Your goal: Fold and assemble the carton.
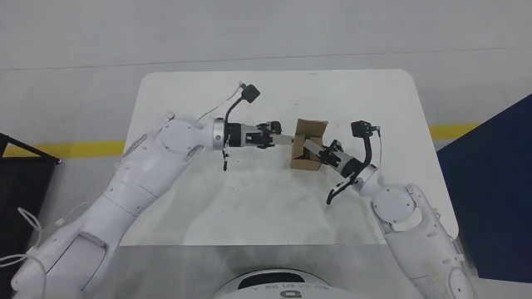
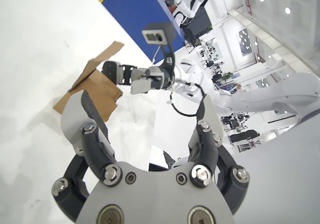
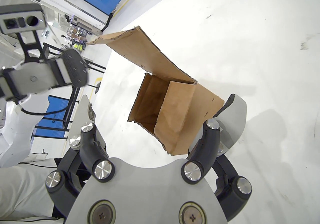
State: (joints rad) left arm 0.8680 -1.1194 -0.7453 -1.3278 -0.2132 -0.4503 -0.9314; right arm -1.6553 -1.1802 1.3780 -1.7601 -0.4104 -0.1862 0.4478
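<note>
White table (image 1: pixel 208 208) with rounded corners stands on a pale grey floor (image 1: pixel 249 17) crossed by a yellow line (image 1: pixel 83 148). A blue panel (image 1: pixel 499 183) stands off its 3 o'clock edge.

A brown carton (image 1: pixel 312 129) lies just to the 3 o'clock side of the table's middle. Its mouth is open and one long flap (image 3: pixel 140 52) is raised.

One arm comes in from 8 o'clock and stretches almost level across the table. Its left gripper (image 2: pixel 145 98) is at the carton's 9 o'clock side, fingers spread wide, one of them just beside a carton flap; I cannot tell whether they touch.

The other arm bends in from 4 o'clock. Its right gripper (image 3: pixel 160 98) is at the carton's 5 o'clock corner, also spread, with the carton between its fingers. One pad (image 3: pixel 226 106) lies against the outer wall, and the other finger stands apart from the carton.
</note>
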